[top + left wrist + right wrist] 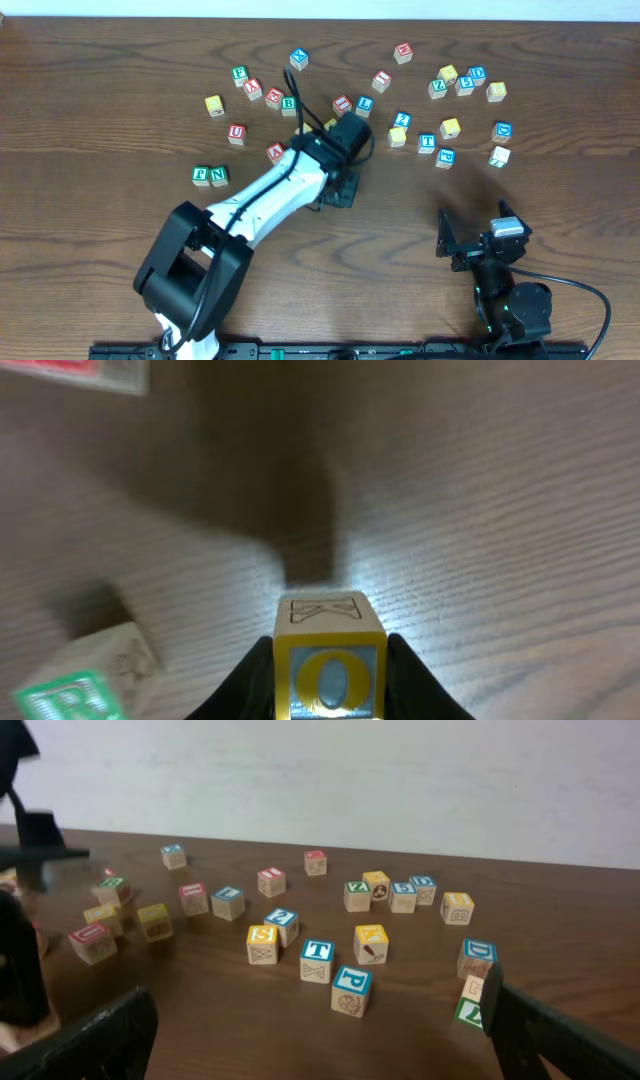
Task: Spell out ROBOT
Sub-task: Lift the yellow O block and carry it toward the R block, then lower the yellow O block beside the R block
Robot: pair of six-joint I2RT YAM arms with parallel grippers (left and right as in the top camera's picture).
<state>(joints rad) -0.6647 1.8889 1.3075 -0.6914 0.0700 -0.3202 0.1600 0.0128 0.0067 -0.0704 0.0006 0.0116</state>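
Watching through the cameras here: the left end effector [330, 660] is clamped on the yellow O cube [330, 675], one finger on each side, with the O face turned toward its own wrist camera. From overhead it sits out in the middle of the scattered cubes, and going by the shadow on the wood I'd say the cube is lifted a bit, though I can't be sure. The right end effector [472, 240] is parked near the front edge with its fingers spread wide, holding nothing. My guess is this is the carry-and-place step for an O. To do it well I'd take it to the bare stretch of surface [380, 215] nearer the front, keep it level, and set it down flat before letting go. I'd also leave one slot on one side for the R and room on the other for the rest. Watch the green-bordered cube [70, 695] just beside it, too blurry to read. The T cube [427, 142] is off in the right-hand cluster.
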